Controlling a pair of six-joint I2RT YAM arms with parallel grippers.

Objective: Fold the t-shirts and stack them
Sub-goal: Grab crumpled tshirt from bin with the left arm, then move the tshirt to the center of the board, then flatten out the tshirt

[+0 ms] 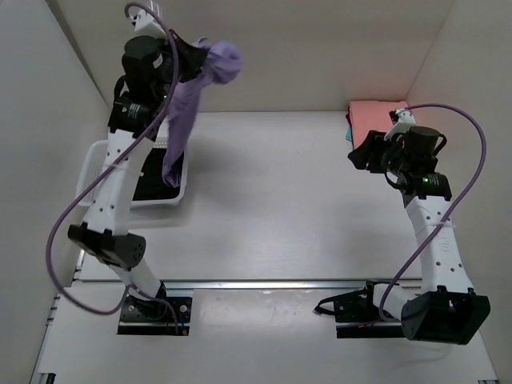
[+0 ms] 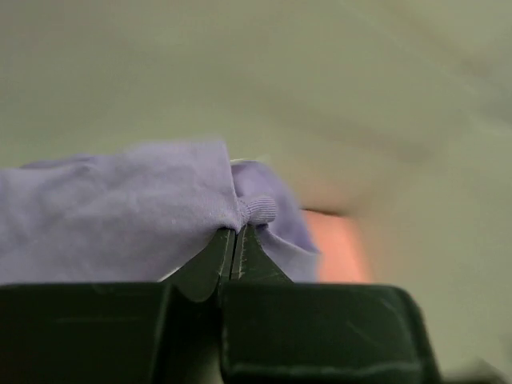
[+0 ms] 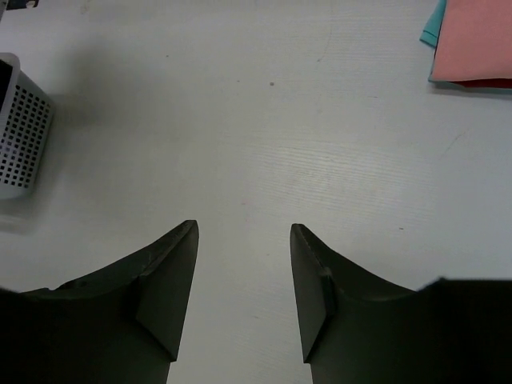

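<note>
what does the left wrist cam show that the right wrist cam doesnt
Only the left wrist view: the left claw shut on a ribbed edge of the lilac-purple shirt.
Only the right wrist view: the right claw open above the table, a corner of the white lattice basket, and the edge of a teal shirt.
Both: the salmon-pink shirt, sharp in the right wrist view and only a blur in the left.

Lilac shirt (image 2: pixel 120 216): soft matt cloth w/ ribbed hem. Basket (image 3: pixel 24 128): perf. plastic. Table (image 3: pixel 264 120): matt.
</note>
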